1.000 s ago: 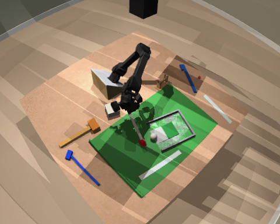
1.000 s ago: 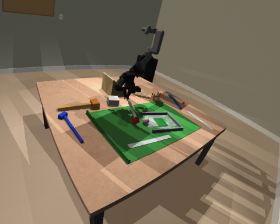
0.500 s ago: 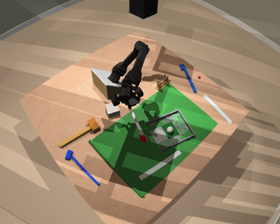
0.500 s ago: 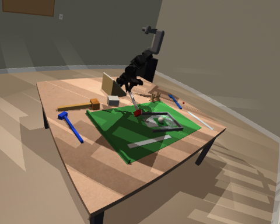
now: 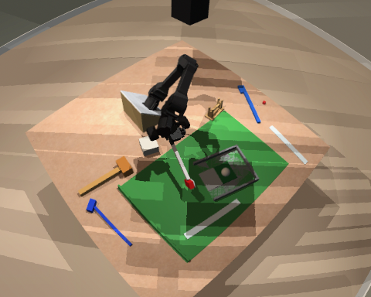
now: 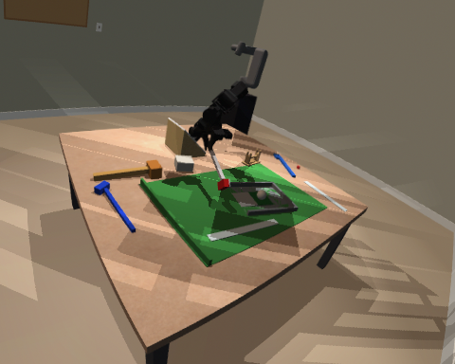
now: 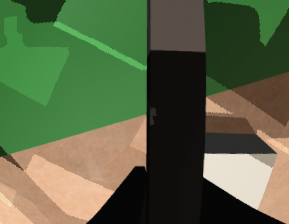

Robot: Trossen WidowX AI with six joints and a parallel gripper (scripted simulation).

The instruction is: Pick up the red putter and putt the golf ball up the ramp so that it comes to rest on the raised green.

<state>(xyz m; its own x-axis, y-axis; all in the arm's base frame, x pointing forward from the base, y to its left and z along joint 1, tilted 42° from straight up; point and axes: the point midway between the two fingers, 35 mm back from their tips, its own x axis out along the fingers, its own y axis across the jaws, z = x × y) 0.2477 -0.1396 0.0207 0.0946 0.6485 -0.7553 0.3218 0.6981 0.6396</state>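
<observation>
My gripper is shut on the red putter's dark grip, which fills the middle of the wrist view. The red putter slants down, its red head at or just above the green mat, short of the framed ramp. The golf ball is inside the dark frame, over the raised green square, beyond the pale ramp and apart from the putter head. Whether it still rolls cannot be told.
A white block and a wedge stand near the arm. An orange mallet, two blue clubs, a small wooden rack and white strips lie around.
</observation>
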